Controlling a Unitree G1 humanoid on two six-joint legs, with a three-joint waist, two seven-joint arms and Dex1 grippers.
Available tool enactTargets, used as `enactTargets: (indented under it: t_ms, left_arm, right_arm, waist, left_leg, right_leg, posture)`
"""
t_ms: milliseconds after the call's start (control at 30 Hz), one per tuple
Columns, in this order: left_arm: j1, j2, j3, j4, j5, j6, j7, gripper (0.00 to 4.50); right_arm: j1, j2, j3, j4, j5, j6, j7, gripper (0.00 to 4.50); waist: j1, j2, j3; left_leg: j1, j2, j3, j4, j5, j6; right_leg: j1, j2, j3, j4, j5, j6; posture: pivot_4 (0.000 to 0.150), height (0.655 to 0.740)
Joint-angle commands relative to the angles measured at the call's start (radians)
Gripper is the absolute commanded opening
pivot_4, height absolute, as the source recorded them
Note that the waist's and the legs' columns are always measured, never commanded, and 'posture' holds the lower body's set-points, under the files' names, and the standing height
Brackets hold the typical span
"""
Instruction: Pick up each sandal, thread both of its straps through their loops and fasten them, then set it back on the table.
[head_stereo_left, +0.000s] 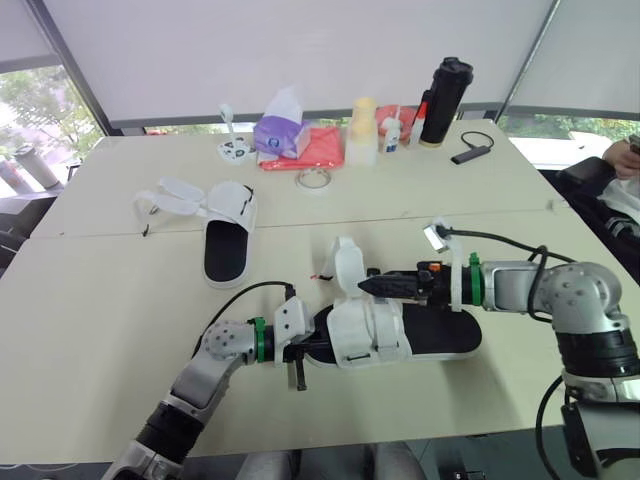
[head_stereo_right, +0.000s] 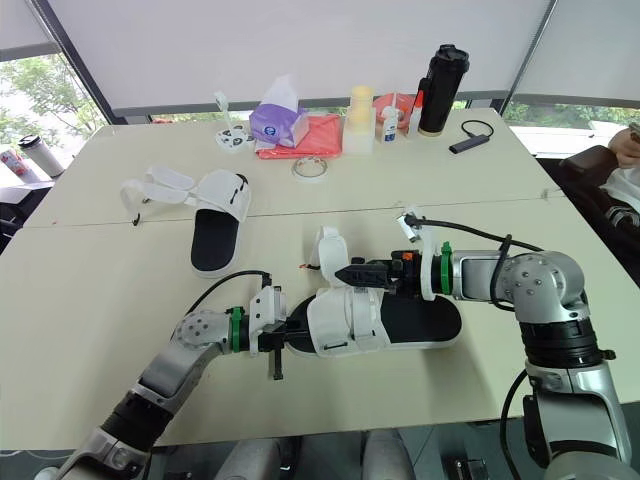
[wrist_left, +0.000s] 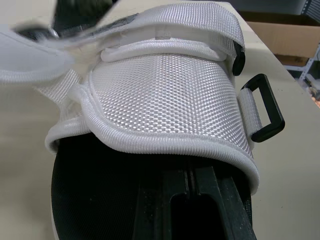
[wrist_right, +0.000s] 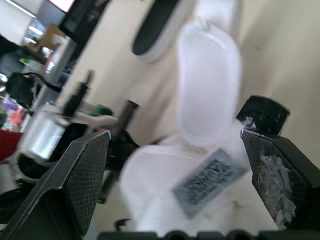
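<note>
left tool: my left tool (head_stereo_left: 298, 350) is clamped on the left end of the near sandal (head_stereo_left: 440, 335), which lies near the middle of the surface (head_stereo_left: 100, 300).
right tool: my right tool (head_stereo_left: 370, 285) is spread wide with nothing in it. the loose strap (head_stereo_left: 347, 262) stands up between its fingers, ungripped.
risk, strap: if i close off-centre, the strap may flick aside, and i pinch air or catch the upper instead.
risk, loop: the black loop (wrist_left: 265, 107) hangs at the edge of the upper, and a skewed strap would likely jam there.
risk, hold: a hard pull could twist the sandal out of my left tool.
other sandal: the far sandal (head_stereo_left: 225, 250) lies far left, straps undone.
surface: pale, two tops joined. a tissue pack (head_stereo_left: 280, 135), red cloth (head_stereo_left: 320, 150) and bottle (head_stereo_left: 443, 100) sit along the far edge.
room: blinds (head_stereo_left: 300, 50) cover the windows, and a person (head_stereo_left: 625, 160) sits far right.
</note>
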Motion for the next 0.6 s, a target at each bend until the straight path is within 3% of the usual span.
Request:
enactTargets:
  t_ms: [33, 300, 600]
  left_arm:
    - [0.004, -0.001, -0.005, 0.005, 0.017, 0.0, 0.004, 0.0]
    - [0.0, -0.007, -0.006, 0.01, 0.019, -0.002, 0.008, 0.0]
    - [-0.006, -0.016, -0.006, 0.016, 0.022, -0.001, 0.009, 0.0]
  right_arm:
    - [-0.014, 0.008, 0.036, 0.03, -0.089, -0.025, 0.023, 4.47]
    - [-0.02, 0.01, 0.046, 0.04, -0.198, -0.044, 0.07, 4.47]
    - [-0.136, -0.016, -0.08, 0.058, -0.215, -0.052, 0.089, 4.47]
  waist:
    - [0.0, 0.0, 0.0]
    - [0.001, 0.0, 0.0]
    - [0.001, 0.0, 0.0]
  left_leg:
    - [0.0, 0.0, 0.0, 0.0, 0.0, 0.0]
    - [0.0, 0.0, 0.0, 0.0, 0.0, 0.0]
    - [0.0, 0.0, 0.0, 0.001, 0.0, 0.0]
  right_leg:
    - [0.0, 0.0, 0.0, 0.0, 0.0, 0.0]
    - [0.0, 0.0, 0.0, 0.0, 0.0, 0.001]
    - [0.0, 0.0, 0.0, 0.001, 0.001, 0.002]
  posture:
    - [0.15, 0.74]
    - [0.15, 0.74]
    - [0.15, 0.74]
